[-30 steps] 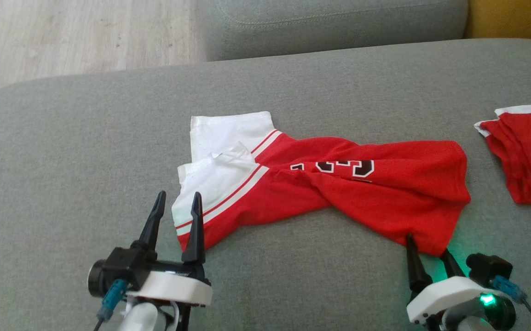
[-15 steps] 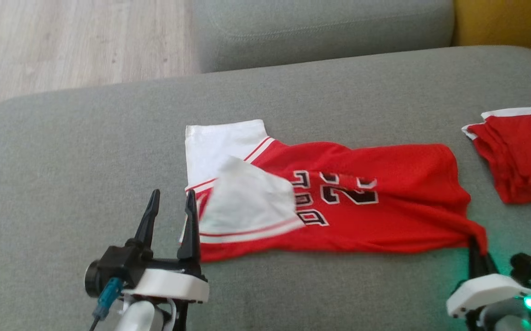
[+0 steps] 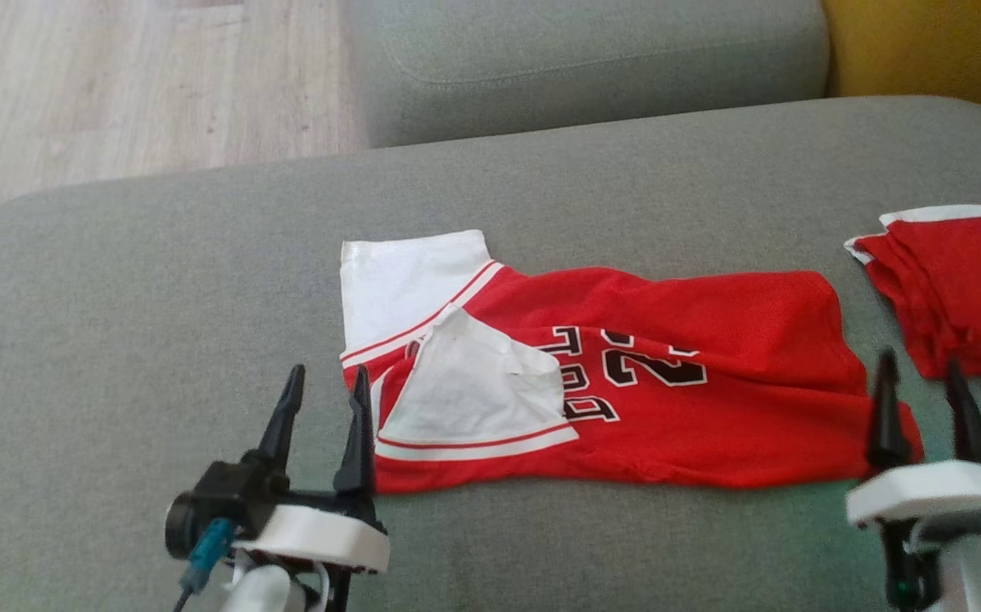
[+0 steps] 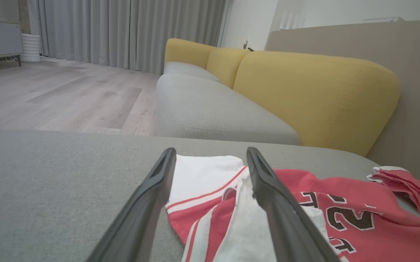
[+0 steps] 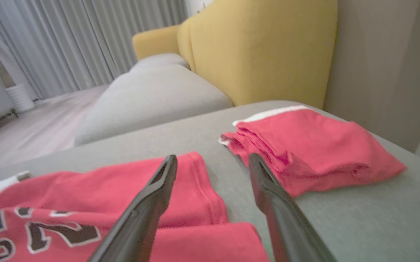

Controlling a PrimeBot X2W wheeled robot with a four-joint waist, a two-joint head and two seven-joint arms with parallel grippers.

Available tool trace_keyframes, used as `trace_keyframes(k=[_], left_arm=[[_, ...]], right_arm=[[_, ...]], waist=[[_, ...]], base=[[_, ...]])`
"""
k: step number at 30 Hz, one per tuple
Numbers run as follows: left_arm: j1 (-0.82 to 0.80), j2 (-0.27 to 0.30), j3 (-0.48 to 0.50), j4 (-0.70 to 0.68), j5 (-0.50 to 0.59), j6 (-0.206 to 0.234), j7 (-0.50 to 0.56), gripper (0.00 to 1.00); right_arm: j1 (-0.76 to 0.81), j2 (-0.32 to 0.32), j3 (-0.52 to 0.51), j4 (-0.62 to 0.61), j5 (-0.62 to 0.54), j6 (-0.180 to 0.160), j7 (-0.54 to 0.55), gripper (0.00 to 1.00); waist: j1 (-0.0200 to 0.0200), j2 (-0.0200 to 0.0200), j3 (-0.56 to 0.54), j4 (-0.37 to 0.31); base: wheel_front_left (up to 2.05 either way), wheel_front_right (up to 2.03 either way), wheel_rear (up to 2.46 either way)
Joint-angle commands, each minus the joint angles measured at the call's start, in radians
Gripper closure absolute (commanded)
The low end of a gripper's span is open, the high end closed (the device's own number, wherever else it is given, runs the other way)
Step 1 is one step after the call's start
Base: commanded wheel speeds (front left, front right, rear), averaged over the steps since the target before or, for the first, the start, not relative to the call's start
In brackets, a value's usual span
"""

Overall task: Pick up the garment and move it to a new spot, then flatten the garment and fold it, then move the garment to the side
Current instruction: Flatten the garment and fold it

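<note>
Left gripper (image 3: 328, 374): fingers spread wide, empty, at the garment's white-sleeved end. Right gripper (image 3: 919, 364): fingers likewise apart, nothing held, by the hem corner. Garment (image 3: 711, 340): red jersey, white sleeves, black white-edged numerals; lies crosswise on the grey sofa seat (image 3: 159, 297), rumpled, one white sleeve flopped over the chest. Beyond, right: folded red cloth (image 3: 958, 289). Farthest: yellow backrest (image 3: 924, 42), wood floor (image 3: 116, 85).
</note>
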Motion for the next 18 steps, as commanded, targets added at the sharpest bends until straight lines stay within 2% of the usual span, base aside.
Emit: trace_keyframes(k=[1,4,8,12,18], left_arm=[[-0.051,-0.001,0.025,-0.018,0.009,-0.004,-0.01,0.0],[-0.084,0.0,0.005,0.025,0.017,-0.02,-0.001,0.0],[-0.162,0.017,-0.043,0.095,0.031,-0.063,0.081,0.0],[-0.264,0.033,-0.083,0.155,0.045,-0.091,0.162,0.0],[-0.385,0.058,-0.109,0.265,0.062,-0.102,0.249,0.0]], right_arm=[[-0.016,-0.007,0.05,-0.055,0.019,-0.001,-0.013,0.0],[0.02,-0.007,0.116,-0.158,0.073,-0.001,-0.013,0.0],[0.057,-0.007,0.166,-0.234,0.112,-0.001,-0.014,0.0],[0.068,-0.007,0.194,-0.259,0.127,-0.001,-0.014,0.0],[0.065,-0.007,0.218,-0.26,0.142,-0.001,-0.014,0.0]], waist=[[0.0,0.0,0.006,-0.006],[0.0,0.0,0.023,-0.019],[0.0,0.0,0.055,-0.041],[0.0,0.0,0.09,-0.065],[0.0,0.0,0.121,-0.099]], base=[[0.0,0.0,0.0],[0.0,0.0,0.0],[0.0,0.0,0.0],[0.0,0.0,0.0],[0.0,0.0,0.0]])
